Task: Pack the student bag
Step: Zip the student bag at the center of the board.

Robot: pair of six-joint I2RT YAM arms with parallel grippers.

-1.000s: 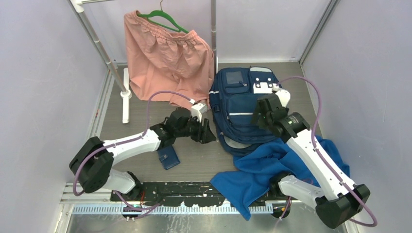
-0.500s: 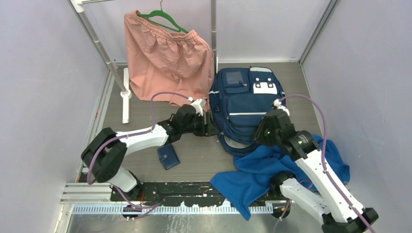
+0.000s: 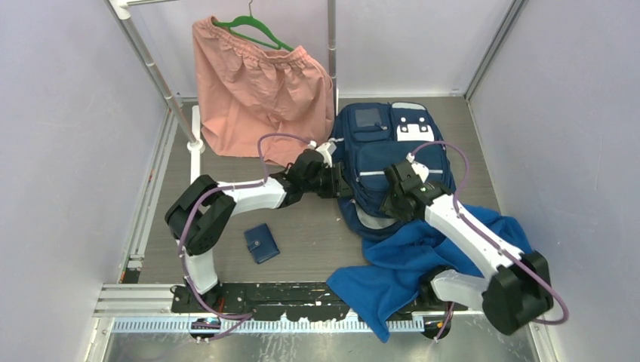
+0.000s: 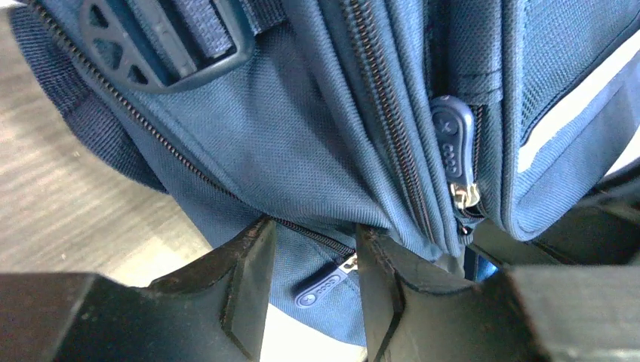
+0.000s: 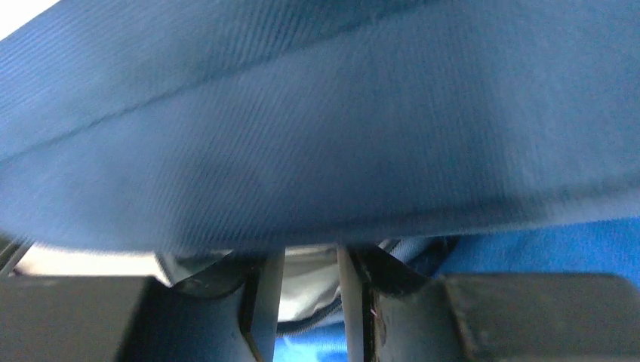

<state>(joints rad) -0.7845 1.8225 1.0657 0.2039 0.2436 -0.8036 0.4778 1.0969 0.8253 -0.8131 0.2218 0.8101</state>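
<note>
The student bag (image 3: 377,154) lies flat at the back right of the table, navy with a white stripe. My left gripper (image 3: 341,186) is at its left side. In the left wrist view the bag (image 4: 287,136) fills the frame and my left gripper (image 4: 311,290) is open, with a navy zipper pull (image 4: 323,286) lying in the gap, touching neither finger. My right gripper (image 3: 390,202) is low over the bag's near front edge. In the right wrist view it (image 5: 309,302) is open, its tips under a blurred fold of the bag (image 5: 317,151), with grey lining showing between the fingers.
A royal-blue cloth (image 3: 400,271) lies in front of the bag, under the right arm. A small navy wallet (image 3: 261,243) lies at front left. Pink shorts (image 3: 256,90) hang on a green hanger (image 3: 253,30) from a rack with a white foot (image 3: 195,147).
My left gripper has moved right, up to the bag's left side. My right gripper has come down from above the bag's lower half to its near front edge.
</note>
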